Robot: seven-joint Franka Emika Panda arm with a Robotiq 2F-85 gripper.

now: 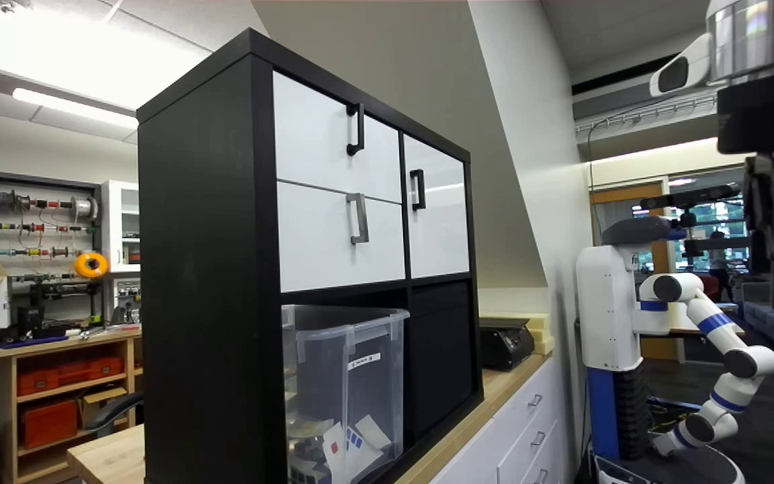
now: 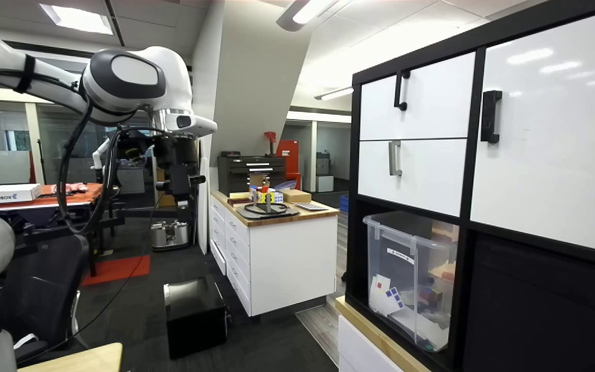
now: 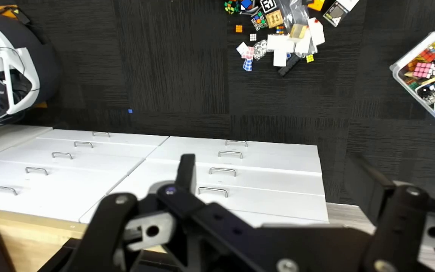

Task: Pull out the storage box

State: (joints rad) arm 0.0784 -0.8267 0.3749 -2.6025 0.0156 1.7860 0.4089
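1. Large, translucent plastic storage box sits in the lower-left cubby of the black rectangular cabinet, beneath two white drawer fronts; whitish items inside.
2. Black two-fingered hand: jaws spread wide, grasping nothing, well apart from box.

Runs as a wooden countertop; directly carries a black cabinet and, near that, a black machine and pale yellow blocks.
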